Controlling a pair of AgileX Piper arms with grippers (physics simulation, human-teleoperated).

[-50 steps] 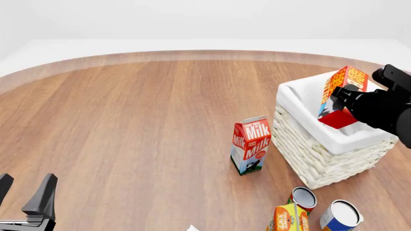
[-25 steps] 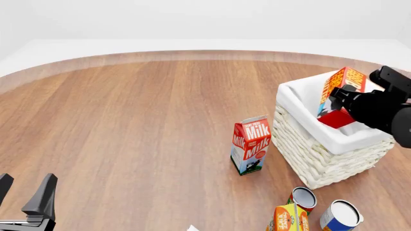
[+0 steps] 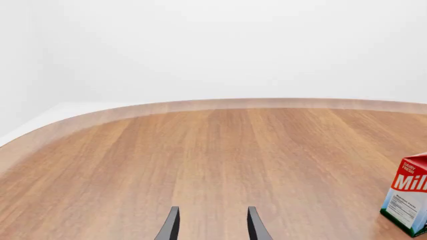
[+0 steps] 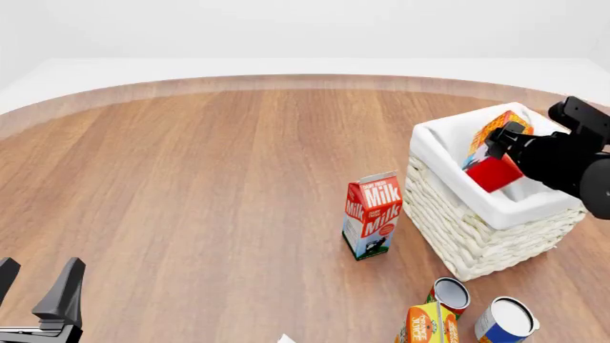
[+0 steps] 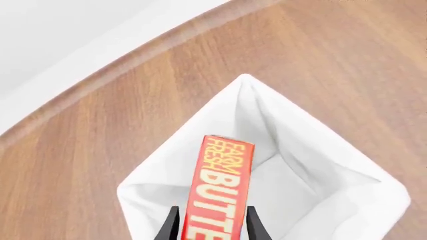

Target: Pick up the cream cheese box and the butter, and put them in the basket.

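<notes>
The butter [image 4: 488, 151], an orange-and-red carton, lies tilted inside the whitish wicker basket [image 4: 458, 229] at the right. My right gripper [image 4: 505, 145] hovers over the basket with its fingers open around the carton's near end. In the right wrist view the butter [image 5: 220, 185] points down into the white liner of the basket [image 5: 307, 190], between the spread fingers of the right gripper [image 5: 212, 220]. My left gripper [image 4: 40, 268] stands open at the near left over bare wood, also seen as left gripper [image 3: 212, 220]. The cream cheese box is out of view.
A red-and-white milk carton [image 4: 372, 214] stands just left of the basket, also seen as milk carton [image 3: 408, 200]. Two open cans [image 4: 450, 293] [image 4: 505, 319] and an orange-yellow carton [image 4: 426, 325] sit near the front edge below the basket.
The butter has dropped lower and tipped over into the basket. The right gripper has let go of it. The left arm has not moved.
</notes>
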